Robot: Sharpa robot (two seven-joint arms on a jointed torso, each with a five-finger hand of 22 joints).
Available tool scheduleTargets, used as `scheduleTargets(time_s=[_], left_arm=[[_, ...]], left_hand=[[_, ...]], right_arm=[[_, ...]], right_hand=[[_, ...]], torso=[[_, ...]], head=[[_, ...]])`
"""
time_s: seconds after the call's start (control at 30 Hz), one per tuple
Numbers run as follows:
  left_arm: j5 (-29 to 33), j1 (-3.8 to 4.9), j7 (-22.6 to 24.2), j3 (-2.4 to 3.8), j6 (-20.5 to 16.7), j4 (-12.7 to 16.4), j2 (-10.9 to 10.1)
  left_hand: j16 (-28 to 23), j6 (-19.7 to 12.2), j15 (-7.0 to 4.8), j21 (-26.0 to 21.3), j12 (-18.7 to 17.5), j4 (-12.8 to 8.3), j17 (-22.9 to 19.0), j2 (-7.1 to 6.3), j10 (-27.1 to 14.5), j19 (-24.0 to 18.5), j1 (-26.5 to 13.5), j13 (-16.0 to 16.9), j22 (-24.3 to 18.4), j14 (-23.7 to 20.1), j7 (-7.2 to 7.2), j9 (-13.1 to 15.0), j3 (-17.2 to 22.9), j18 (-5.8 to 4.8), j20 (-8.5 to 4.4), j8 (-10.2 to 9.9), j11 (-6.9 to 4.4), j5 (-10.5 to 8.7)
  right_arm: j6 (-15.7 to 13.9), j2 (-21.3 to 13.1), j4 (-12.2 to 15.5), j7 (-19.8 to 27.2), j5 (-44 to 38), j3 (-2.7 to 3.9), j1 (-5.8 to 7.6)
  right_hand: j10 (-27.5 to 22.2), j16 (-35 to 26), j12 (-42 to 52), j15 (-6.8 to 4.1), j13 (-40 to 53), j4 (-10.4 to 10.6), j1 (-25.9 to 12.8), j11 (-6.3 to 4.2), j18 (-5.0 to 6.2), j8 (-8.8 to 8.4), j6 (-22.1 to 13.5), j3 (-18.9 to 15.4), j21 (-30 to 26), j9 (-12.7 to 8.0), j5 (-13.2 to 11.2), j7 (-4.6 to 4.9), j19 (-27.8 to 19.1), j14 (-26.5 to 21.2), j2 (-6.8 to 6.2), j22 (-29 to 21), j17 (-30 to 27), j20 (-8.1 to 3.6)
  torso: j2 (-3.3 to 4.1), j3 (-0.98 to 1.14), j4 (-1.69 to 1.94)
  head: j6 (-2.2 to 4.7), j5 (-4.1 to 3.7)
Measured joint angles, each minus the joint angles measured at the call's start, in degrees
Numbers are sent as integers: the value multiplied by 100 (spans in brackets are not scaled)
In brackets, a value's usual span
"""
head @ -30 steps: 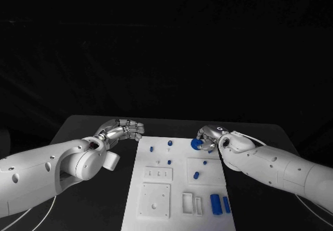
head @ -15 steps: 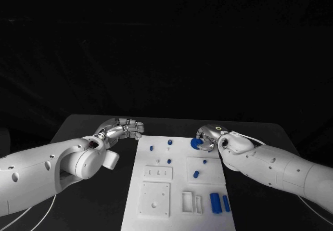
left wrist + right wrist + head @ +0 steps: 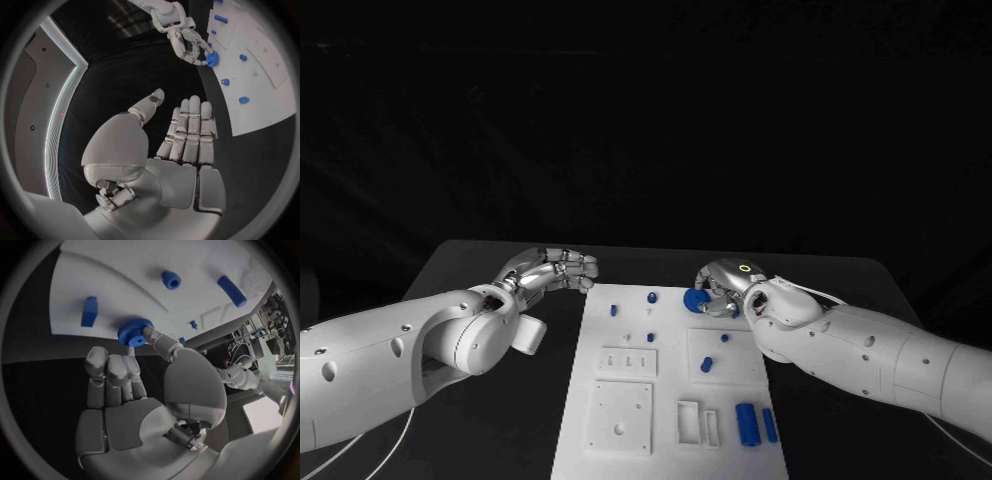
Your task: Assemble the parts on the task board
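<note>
Holding a blue gear (image 3: 695, 297) at the far right corner of the task board (image 3: 625, 425), the right hand (image 3: 718, 283) must seat it next, I judge, while the left hand (image 3: 557, 268) waits with curled, empty fingers over the counter (image 3: 488, 262).

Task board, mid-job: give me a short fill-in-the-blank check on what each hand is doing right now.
1. The right hand holds a blue ____ at the far right corner of the task board.
2. The left hand holds ____.
3. The left hand sits over the black ____, beside the board's far left corner.
4. Near the board's near right corner lie two blue ____ side by side.

Missing words: gear; nothing; table; cylinders
</note>
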Motion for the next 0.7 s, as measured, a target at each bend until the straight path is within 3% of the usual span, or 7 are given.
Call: scheduleTargets(time_s=[0.2,0.43,0.57,0.7], left_arm=[[0,0,0,0,0,-40,15],[0,0,2,0,-1,-65,48],[0,0,2,0,-1,-68,61],[0,0,2,0,0,-71,81]], left_hand=[[0,0,0,0,0,0,0,0,0,0,0,0,-1,0,0,0,0,0,0,0,0,0],[0,0,0,0,0,0,0,0,0,0,0,1,-1,0,0,0,0,0,0,0,0,0],[0,0,0,0,0,0,0,0,0,0,0,1,-1,0,0,1,0,0,0,0,0,0],[0,0,0,0,0,0,-5,0,0,0,0,1,-2,0,0,1,0,-1,0,0,0,0]], right_arm=[[-171,52,356,-160,-157,29,77],[-242,462,398,-278,-327,11,73],[-254,662,327,-317,-413,-34,69],[-252,843,197,-373,-519,-141,55]], right_hand=[[21,0,5,-8,11,64,-2,-19,-1,0,23,64,3,0,-4,-15,29,-8,-3,4,15,-29],[61,0,6,-20,13,85,8,-41,1,0,27,85,3,0,-5,-18,29,-19,-54,5,21,-28],[61,-15,6,-28,13,108,8,-41,1,-3,27,108,8,0,-6,-18,29,-27,-54,4,21,-28],[61,-25,6,-28,5,109,-7,-40,1,-4,27,109,28,0,-6,-18,29,-28,-69,4,21,-27]], torso=[[-3,-3,4],[-7,-11,5],[-7,-12,10],[-4,-15,18]], head=[[29,-7],[60,13],[73,19],[83,13]])
